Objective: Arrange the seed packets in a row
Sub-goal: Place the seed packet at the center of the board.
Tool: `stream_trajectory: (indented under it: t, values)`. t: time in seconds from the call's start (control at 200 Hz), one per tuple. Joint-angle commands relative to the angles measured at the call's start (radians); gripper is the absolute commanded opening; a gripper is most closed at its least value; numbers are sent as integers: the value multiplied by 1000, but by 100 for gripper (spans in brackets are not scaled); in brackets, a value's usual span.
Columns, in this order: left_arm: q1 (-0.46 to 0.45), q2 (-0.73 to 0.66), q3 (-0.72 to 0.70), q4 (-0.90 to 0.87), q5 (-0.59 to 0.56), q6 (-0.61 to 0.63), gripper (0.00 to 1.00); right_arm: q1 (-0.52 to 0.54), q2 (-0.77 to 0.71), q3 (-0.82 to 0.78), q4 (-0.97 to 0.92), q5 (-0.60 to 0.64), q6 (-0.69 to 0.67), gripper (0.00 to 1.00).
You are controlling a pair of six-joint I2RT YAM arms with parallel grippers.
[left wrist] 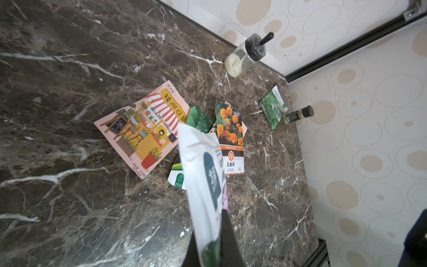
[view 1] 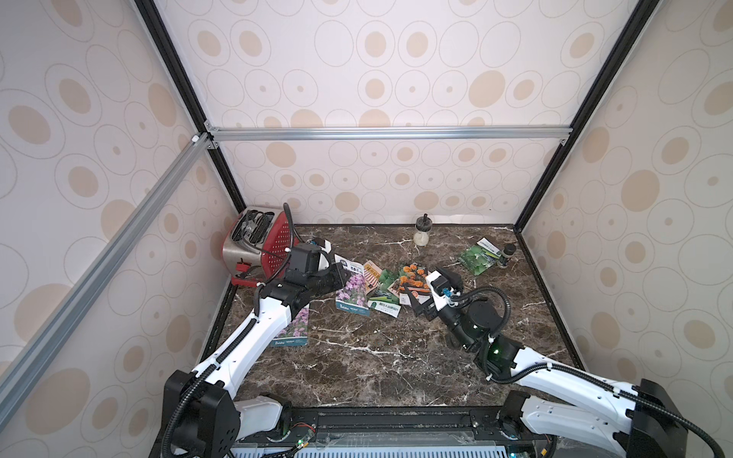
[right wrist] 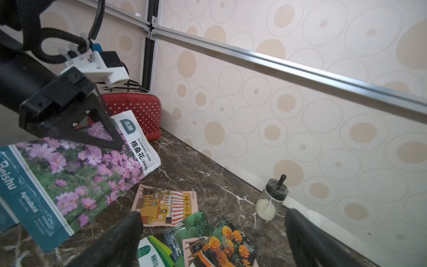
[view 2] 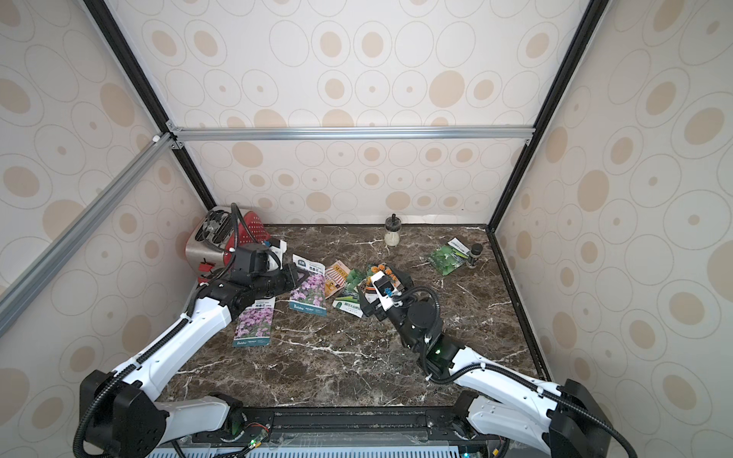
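Left gripper (right wrist: 111,138): closed on the left side edge of a purple-flower seed packet (right wrist: 76,180), just below its white top. The packet hangs tilted, gripped side raised, left of centre. Whether its lower edge touches the marble tabletop (view 1: 377,357) cannot be told.

Right gripper (right wrist: 211,218): jaws wide apart, holding nothing, poised over the central cluster of packets.

Second purple-flower packet (view 2: 256,325): flat on the tabletop, near and left of the held one, partly under the left arm.

Central cluster, just right of the held packet:
- Shopfront packet (left wrist: 143,129) is face up on the left of the cluster.
- Marigold packet (left wrist: 231,134) is face up on the right.
- Green-leaf packet (left wrist: 201,118) sits between these two, partly covered.
- Green-and-white packet (right wrist: 150,252) lies on the near side.
- The packets overlap and lie at differing angles.

Green vegetable packet (view 1: 478,257): well apart at the far right, touching or just beside a small dark jar (view 1: 505,253).

Other items: a glass jar (view 1: 421,234) with white contents stands by the far wall. A red toaster (view 1: 254,242) stands in the far left corner.
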Motion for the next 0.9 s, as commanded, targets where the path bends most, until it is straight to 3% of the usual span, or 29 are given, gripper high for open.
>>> stream_trajectory:
  t: [0.0,0.095,0.3,0.471,0.696,0.896]
  values:
    - [2,-41,-72,81,34,46,0,-37,53,75,-307,-258,280,97]
    - [3,-76,-120,163,60,42,1,-150,114,124,-276,-477,512,94]
    - [0,-101,-165,316,84,43,3,-288,305,240,-211,-747,906,90]
    - [-3,-75,-179,420,114,38,3,-353,482,263,84,-943,1218,86]
    - [-7,-55,-185,484,128,26,3,-348,758,298,597,-1040,1594,79]
    - [-13,-33,-181,490,124,15,3,-306,835,340,663,-1038,1605,76]
